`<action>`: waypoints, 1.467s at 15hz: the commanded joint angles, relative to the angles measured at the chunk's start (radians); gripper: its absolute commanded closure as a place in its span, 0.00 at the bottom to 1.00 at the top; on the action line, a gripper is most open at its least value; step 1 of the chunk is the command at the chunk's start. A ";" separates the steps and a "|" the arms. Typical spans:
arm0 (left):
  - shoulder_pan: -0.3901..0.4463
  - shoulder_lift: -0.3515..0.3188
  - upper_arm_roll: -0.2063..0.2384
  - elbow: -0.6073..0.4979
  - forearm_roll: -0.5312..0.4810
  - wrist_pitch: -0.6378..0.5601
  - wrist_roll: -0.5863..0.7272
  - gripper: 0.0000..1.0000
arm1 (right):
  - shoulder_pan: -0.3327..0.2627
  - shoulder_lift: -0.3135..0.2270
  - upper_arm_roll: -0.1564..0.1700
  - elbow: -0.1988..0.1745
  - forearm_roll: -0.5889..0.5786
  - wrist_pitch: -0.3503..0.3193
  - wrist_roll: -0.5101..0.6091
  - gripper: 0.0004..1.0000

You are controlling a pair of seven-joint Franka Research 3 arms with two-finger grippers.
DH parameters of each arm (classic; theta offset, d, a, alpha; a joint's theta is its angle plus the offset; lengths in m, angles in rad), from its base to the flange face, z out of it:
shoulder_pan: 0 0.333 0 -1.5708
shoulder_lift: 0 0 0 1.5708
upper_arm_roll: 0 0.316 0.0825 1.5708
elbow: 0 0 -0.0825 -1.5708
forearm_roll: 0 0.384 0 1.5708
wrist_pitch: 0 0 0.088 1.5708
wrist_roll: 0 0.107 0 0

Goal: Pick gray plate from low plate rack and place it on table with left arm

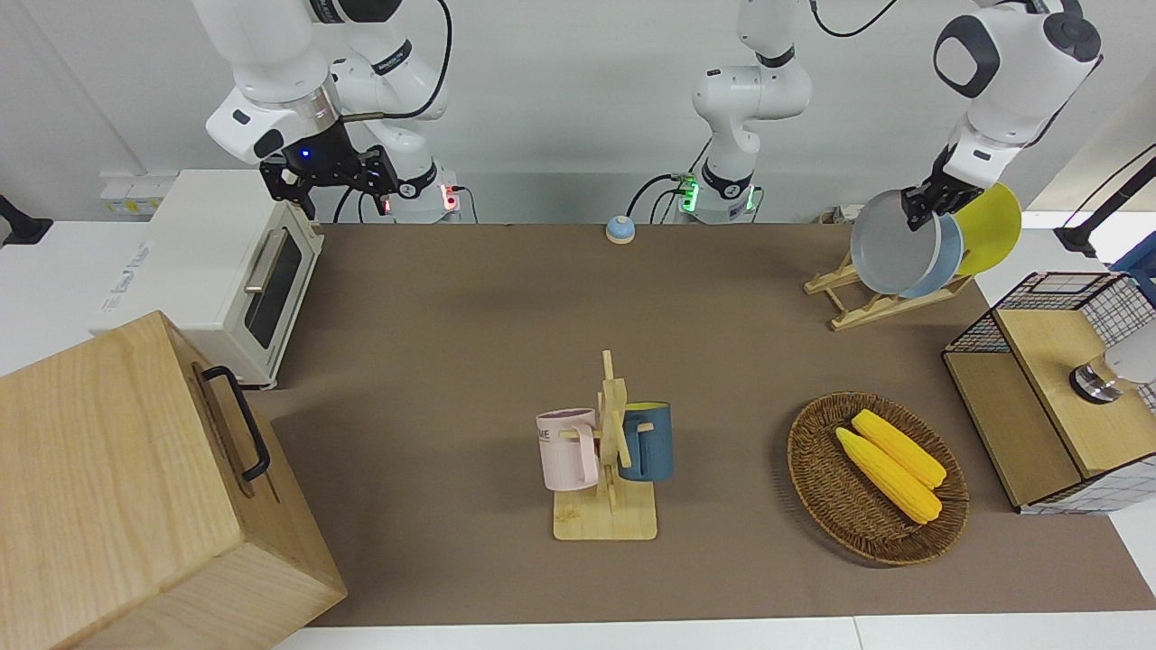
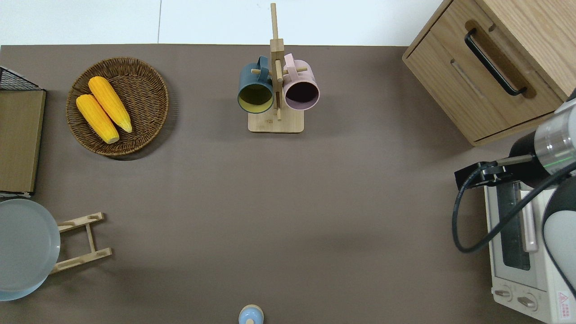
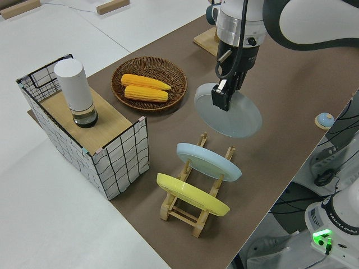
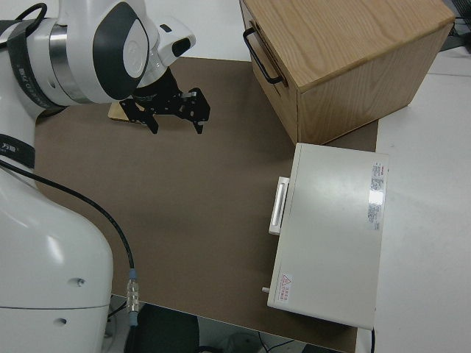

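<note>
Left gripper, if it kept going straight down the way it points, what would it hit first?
The left gripper is shut on the gray plate, lifted clear of the low plate rack. Straight down, the plate would probably meet the table first, though depth is unclear.

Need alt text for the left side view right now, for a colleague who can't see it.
The left gripper holds the gray plate by its rim in the air, clear of the low plate rack, where a light-blue plate and yellow plate remain.
</note>
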 commanded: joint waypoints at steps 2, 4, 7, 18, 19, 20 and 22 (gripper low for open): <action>0.002 -0.007 -0.029 0.067 0.010 -0.078 -0.013 1.00 | -0.023 -0.002 0.020 0.006 -0.005 -0.011 0.012 0.02; 0.001 -0.009 -0.036 0.065 0.007 -0.078 -0.040 1.00 | -0.023 -0.002 0.020 0.007 -0.005 -0.011 0.012 0.02; -0.034 0.005 -0.030 0.058 -0.045 -0.078 -0.091 1.00 | -0.023 -0.002 0.021 0.007 -0.005 -0.011 0.012 0.02; -0.178 0.136 -0.021 -0.004 -0.353 -0.062 -0.186 1.00 | -0.023 -0.004 0.020 0.007 -0.005 -0.011 0.012 0.02; -0.182 0.146 -0.021 -0.008 -0.382 -0.060 -0.185 1.00 | -0.023 -0.002 0.021 0.007 -0.006 -0.011 0.012 0.02; -0.191 0.159 -0.021 -0.013 -0.408 -0.058 -0.185 1.00 | -0.023 -0.002 0.021 0.007 -0.005 -0.011 0.012 0.02; -0.205 0.182 -0.021 -0.031 -0.438 -0.037 -0.179 1.00 | -0.023 -0.002 0.021 0.006 -0.005 -0.011 0.012 0.02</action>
